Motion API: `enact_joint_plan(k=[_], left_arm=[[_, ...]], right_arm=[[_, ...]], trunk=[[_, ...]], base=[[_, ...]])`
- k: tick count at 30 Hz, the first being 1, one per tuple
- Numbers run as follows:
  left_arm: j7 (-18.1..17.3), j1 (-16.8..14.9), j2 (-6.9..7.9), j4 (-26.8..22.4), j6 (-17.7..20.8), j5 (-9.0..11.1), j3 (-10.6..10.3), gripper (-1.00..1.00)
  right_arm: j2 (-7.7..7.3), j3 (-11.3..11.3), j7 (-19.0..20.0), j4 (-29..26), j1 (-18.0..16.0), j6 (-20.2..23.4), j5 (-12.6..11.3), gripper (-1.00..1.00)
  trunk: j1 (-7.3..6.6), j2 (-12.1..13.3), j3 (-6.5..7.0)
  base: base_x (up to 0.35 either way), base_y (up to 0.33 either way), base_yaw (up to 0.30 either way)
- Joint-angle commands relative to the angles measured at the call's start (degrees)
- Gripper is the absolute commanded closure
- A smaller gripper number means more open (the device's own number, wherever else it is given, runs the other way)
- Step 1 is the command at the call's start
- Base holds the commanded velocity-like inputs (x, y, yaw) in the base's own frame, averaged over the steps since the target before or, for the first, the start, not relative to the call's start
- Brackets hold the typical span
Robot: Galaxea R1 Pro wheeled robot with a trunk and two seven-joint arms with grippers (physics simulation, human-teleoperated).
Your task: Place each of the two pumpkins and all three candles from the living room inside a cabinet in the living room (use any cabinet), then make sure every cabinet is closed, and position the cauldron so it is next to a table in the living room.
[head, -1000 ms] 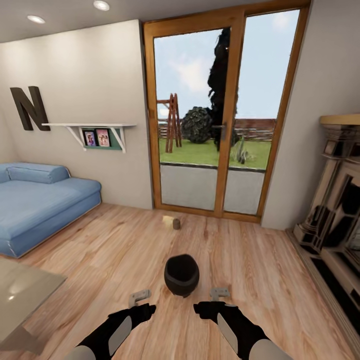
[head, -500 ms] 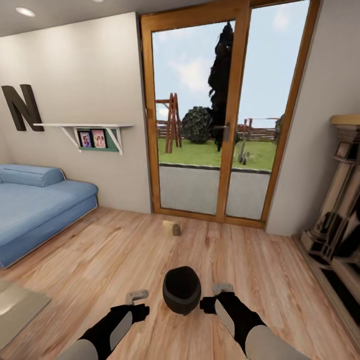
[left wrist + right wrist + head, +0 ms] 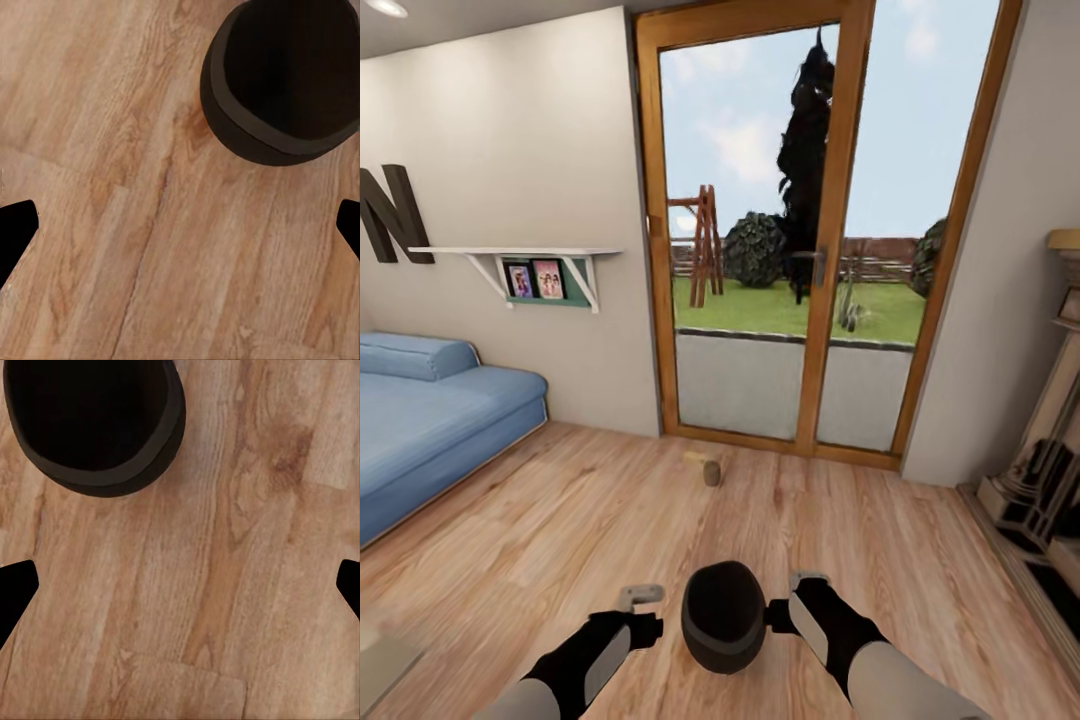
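two hands (image 3: 643, 618) (image 3: 785, 605) flanking cauldron (image 3: 724, 616), open floor (image 3: 560, 520)

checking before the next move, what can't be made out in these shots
- Round black cauldron: interior reads as pure black in both wrist views, so its contents are unknown.
- Small beige and grey candles on the wooden floor by the glass door: too small in the head view to count.
- Ornate grey fireplace: cut off by the head view's right edge.

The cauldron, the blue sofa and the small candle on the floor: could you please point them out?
cauldron (image 3: 723, 612), head view, dark inside.
blue sofa (image 3: 430, 425), head view, seat cushion.
candle (image 3: 712, 473), head view, side wall.
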Motion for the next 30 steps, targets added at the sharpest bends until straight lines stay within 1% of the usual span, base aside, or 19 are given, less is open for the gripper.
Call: enact_joint_plan(k=[1, 5, 8, 20, 24, 26, 30], left_arm=[[0.6, 0.0, 0.03, 0.1, 0.2, -0.1, -1.4, -1.00], [0.6, 0.0, 0.00, 0.2, 0.3, -0.7, -2.2, -1.00], [0.6, 0.0, -0.01, 0.3, 0.3, -0.9, -2.4, -1.00], [0.3, 0.0, -0.08, 0.3, 0.6, -0.8, -2.5, -1.00], [0.3, -0.1, -0.10, 0.3, 4.1, -0.7, -2.4, -1.00], [0.3, -0.1, -0.14, 0.3, 6.0, -0.7, -2.4, -1.00], [0.0, -0.1, -0.40, 0.3, 7.9, -0.6, -2.4, -1.00]], right_arm=[[-0.04, 0.5, -0.5, 0.4, 0.0, 0.2, -0.6, -1.00], [-0.04, 0.5, -0.5, 0.9, 0.0, 0.1, -0.6, -1.00], [-0.02, 0.6, -0.5, 1.0, 0.0, 0.1, -0.6, -1.00], [1.08, 0.8, -0.5, 1.5, 0.0, 0.4, -0.5, -1.00], [1.37, 0.8, -0.4, 1.6, 0.0, 0.7, -0.5, -1.00], [1.48, 0.8, -0.4, 1.7, 0.0, 1.8, -0.5, -1.00], [1.50, 0.8, -0.4, 1.7, 0.0, 3.6, -0.6, -1.00]], trunk=[[0.03, 0.0, -0.06], [0.03, 0.0, -0.06], [0.03, 0.0, -0.06], [0.03, 0.0, -0.06], [0.03, 0.0, -0.06], [0.03, 0.0, -0.06], [0.03, 0.0, -0.06]], base=[[0.326, 0.000, 0.000], [0.326, 0.000, 0.000], [0.326, 0.000, 0.000], [0.307, 0.000, 0.000], [0.140, 0.000, 0.000], [0.045, 0.000, 0.000], [0.017, 0.000, 0.000]])
